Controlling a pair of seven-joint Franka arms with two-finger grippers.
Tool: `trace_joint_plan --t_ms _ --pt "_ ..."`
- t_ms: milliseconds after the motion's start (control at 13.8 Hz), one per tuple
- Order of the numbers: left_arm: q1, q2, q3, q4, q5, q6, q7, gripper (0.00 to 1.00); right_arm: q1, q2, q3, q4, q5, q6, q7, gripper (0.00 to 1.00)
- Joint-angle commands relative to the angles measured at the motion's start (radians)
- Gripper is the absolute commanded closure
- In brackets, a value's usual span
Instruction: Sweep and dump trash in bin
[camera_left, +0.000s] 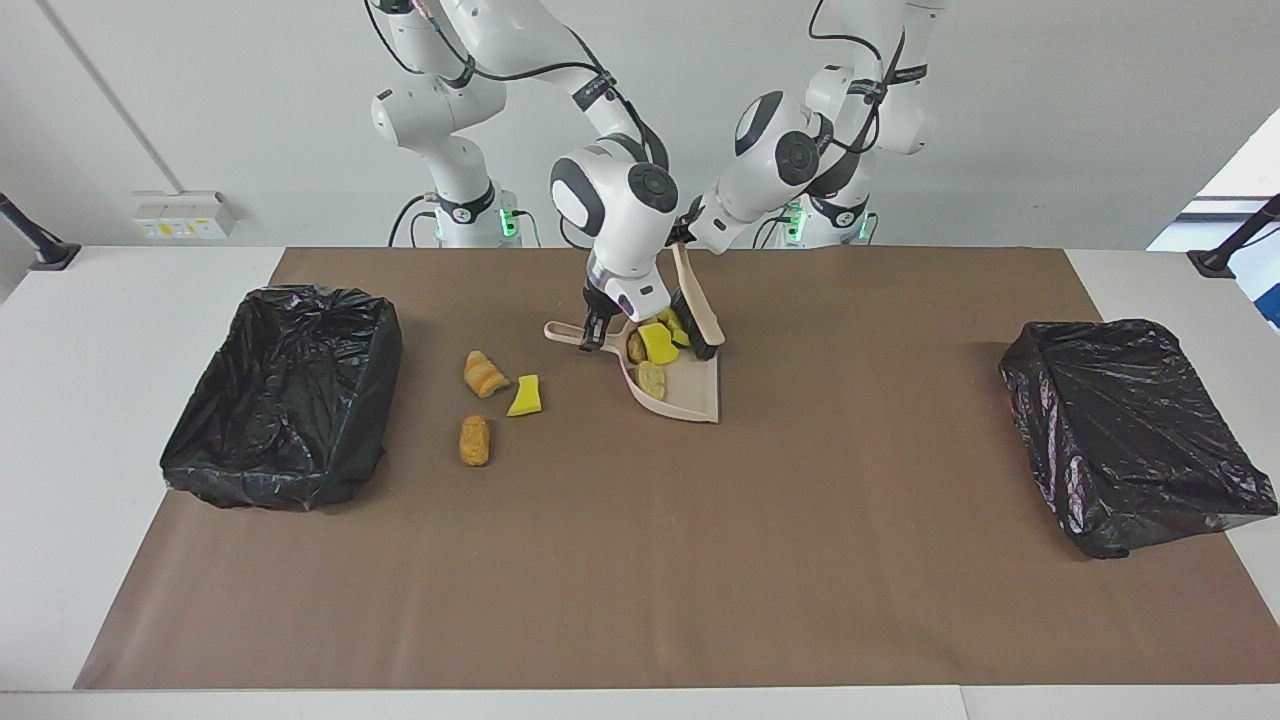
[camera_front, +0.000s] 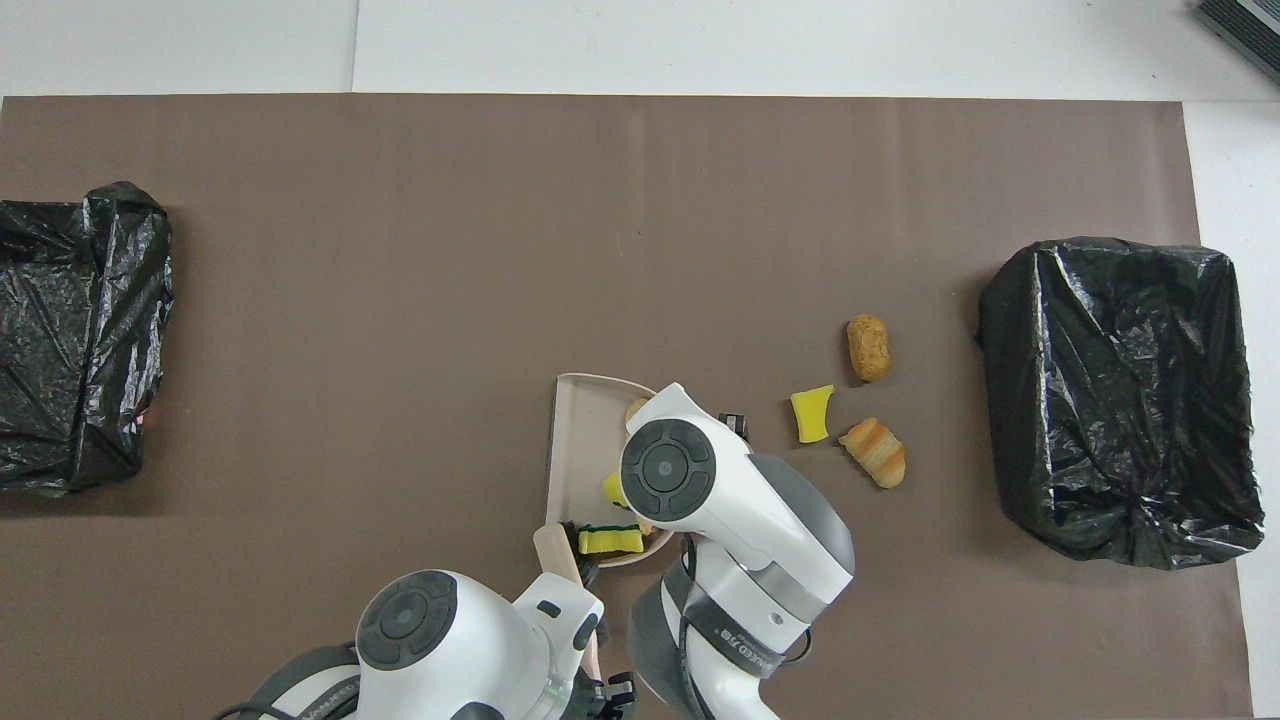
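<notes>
the trash is split in two groups. four scraps sit in the beige dustpan (camera_left: 690, 392): a bright yellow sponge chunk (camera_left: 658, 343), a green-sided yellow chunk (camera_front: 610, 539) at the pan's robot-side rim, and two golden-brown lumps, one (camera_left: 651, 379) lying nearer the pan's open lip. these lie just under and beside the right gripper (camera_left: 598, 328), whose jaws are clenched on the dustpan's handle (camera_left: 566, 334) at the end toward the right arm. the pan rests on the brown mat (camera_left: 640, 560) with its flat lip pointing toward the left arm's end of the table.

the hand brush (camera_left: 698, 312) stands tilted with its dark bristles down in the pan, touching the sponge chunks. the left gripper (camera_left: 684, 232) grasps the top of the brush's pale handle, nearer the robots than the pan's robot-side edge, its jaws closed around it.

three more scraps lie loose on the mat, away from both sets of jaws toward the right arm's end: a striped orange bread lump (camera_left: 485, 374), a yellow sponge wedge (camera_left: 525, 396) just beside it, and a brown lump (camera_left: 474, 440) farther from the robots than those two.

further that way sits a bin lined with a black bag (camera_left: 285, 395). a second black-bagged bin (camera_left: 1130, 430) sits at the left arm's end of the table, well apart from everything.
</notes>
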Motion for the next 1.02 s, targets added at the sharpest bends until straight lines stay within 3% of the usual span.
trace_joint_plan --t_ms 0,435,943 --pt "-0.016 -0.048 0.006 -0.03 0.076 -0.099 -0.066 1.0 -0.008 -0.004 0.006 -0.011 0.012 -0.005 0.037 1.0" --pt "-0.018 -0.094 -0.072 -0.024 0.176 -0.242 -0.063 1.0 -0.008 -0.006 0.006 -0.011 0.012 -0.005 0.038 1.0" --pt "-0.018 -0.105 -0.213 -0.022 0.209 -0.204 -0.07 1.0 -0.062 -0.05 0.004 0.005 0.055 -0.019 -0.008 1.0"
